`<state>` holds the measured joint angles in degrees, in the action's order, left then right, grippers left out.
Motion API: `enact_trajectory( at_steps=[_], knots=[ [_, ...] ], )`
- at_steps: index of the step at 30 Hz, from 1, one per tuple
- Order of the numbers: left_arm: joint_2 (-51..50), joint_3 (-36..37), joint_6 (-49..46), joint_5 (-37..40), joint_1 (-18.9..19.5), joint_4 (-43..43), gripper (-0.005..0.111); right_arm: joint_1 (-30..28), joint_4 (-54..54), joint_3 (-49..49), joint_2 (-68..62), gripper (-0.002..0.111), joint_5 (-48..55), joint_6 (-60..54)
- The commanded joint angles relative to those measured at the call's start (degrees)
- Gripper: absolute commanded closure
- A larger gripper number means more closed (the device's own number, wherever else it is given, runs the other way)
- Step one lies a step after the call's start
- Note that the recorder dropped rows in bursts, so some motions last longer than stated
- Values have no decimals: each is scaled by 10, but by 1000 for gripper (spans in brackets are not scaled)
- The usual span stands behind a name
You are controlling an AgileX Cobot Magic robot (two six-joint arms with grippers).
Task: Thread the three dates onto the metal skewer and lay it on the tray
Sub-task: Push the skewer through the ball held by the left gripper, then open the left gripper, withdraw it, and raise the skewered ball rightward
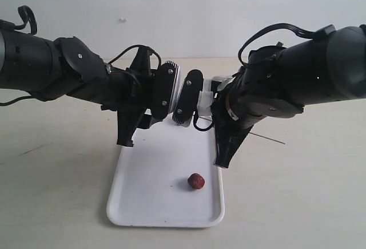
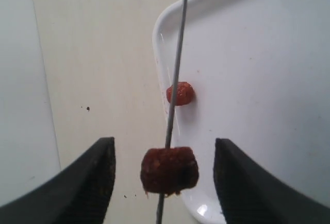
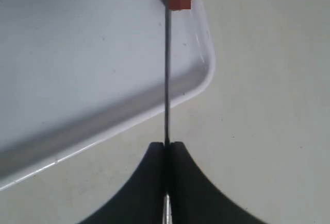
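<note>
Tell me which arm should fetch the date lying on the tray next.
Left, probably. The left gripper is open, gripping nothing; the right gripper is shut on the skewer, steadying it.

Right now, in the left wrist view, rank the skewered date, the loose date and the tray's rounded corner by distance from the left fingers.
1. The skewered date: between the open fingers of the left gripper, touching neither.
2. The loose date: on the tray, just inside its rim, behind the metal skewer.
3. The tray's rounded corner: farthest, beyond the loose date.
</note>
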<state>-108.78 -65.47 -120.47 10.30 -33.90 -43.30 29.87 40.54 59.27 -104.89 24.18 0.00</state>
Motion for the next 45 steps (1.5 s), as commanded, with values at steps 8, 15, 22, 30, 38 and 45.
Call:
enact_trajectory(
  at_steps=[8,15,22,30,38,45],
  knots=[
    [27,0,7,-3,-5,-6,50,1,-13,6,0,108,-20,21],
    [52,0,13,4,-5,-10,50,1,-9,6,0,108,-20,49],
    [68,0,25,11,-5,-10,50,1,16,6,0,108,-14,84],
    [88,22,23,0,8,-3,50,-19,47,6,18,108,-20,153],
    [135,22,34,-1,32,-7,50,-30,46,6,32,108,-16,181],
    [151,23,126,10,101,-24,50,-34,48,5,58,108,-80,261]
  ],
)
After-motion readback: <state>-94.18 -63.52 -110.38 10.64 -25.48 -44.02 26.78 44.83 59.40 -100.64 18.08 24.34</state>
